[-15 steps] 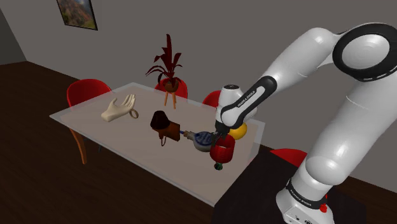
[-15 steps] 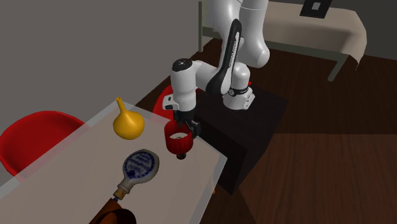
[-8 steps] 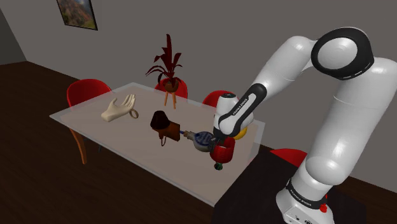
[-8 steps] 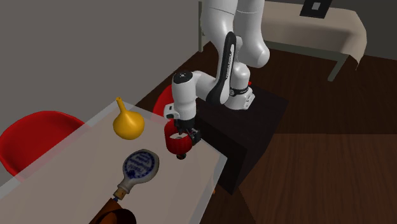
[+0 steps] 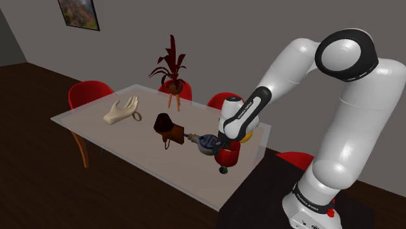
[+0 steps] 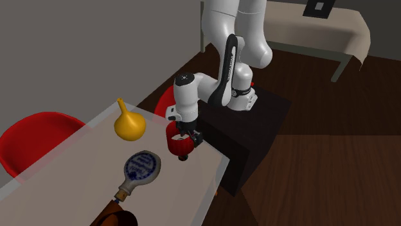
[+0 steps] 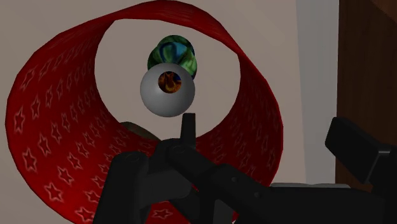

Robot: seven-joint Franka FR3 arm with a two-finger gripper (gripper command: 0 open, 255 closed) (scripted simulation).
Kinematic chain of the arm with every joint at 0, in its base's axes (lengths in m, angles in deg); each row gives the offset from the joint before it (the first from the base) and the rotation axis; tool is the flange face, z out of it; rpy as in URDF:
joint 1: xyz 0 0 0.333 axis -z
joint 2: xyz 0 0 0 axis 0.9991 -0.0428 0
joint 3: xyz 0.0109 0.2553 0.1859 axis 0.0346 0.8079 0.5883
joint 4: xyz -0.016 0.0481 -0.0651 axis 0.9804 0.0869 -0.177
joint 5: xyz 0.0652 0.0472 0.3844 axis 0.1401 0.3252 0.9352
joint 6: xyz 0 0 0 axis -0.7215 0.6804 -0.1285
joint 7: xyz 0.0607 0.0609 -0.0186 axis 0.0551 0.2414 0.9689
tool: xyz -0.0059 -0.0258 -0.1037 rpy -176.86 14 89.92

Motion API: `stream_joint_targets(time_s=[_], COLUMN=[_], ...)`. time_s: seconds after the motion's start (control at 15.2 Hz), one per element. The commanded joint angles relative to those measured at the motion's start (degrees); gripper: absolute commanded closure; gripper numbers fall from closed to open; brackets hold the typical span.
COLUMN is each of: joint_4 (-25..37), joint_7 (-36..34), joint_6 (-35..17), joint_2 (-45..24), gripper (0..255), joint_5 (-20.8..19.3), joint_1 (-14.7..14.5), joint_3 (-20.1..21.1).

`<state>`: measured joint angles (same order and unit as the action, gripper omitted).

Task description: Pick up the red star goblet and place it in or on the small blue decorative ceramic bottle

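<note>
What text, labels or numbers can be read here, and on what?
No text can be read in these pictures.
Lettering on the dark forearm band of the white robot arm: too small to read.
Lettering low on the arm's base segment: too small to read.
Red star-patterned goblet: white stars, no words.
Blue and white bottle lying on the table: patterned panel, no legible text.

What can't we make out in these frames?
- Shoulder view: yellow vase mostly behind the arm; blue bottle partly behind the red star goblet.
- Second exterior view: brown object cut off by the bottom edge.
- Wrist view: goblet's near rim behind the gripper.
</note>
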<state>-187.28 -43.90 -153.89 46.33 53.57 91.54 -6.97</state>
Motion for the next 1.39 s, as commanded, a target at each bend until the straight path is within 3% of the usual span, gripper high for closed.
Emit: stream_joint_targets(time_s=[0.0, 0.59, 1.32], joint_4=[0.00, 0.00, -0.01], joint_7=[0.00, 0.00, 0.72], joint_6=[0.00, -0.02, 9.96], joint_2=[0.00, -0.01, 9.99], gripper=[255, 255, 255], joint_5=[0.00, 0.00, 1.30], joint_1=[0.00, 0.00, 0.10], joint_3=[0.00, 0.00, 0.30])
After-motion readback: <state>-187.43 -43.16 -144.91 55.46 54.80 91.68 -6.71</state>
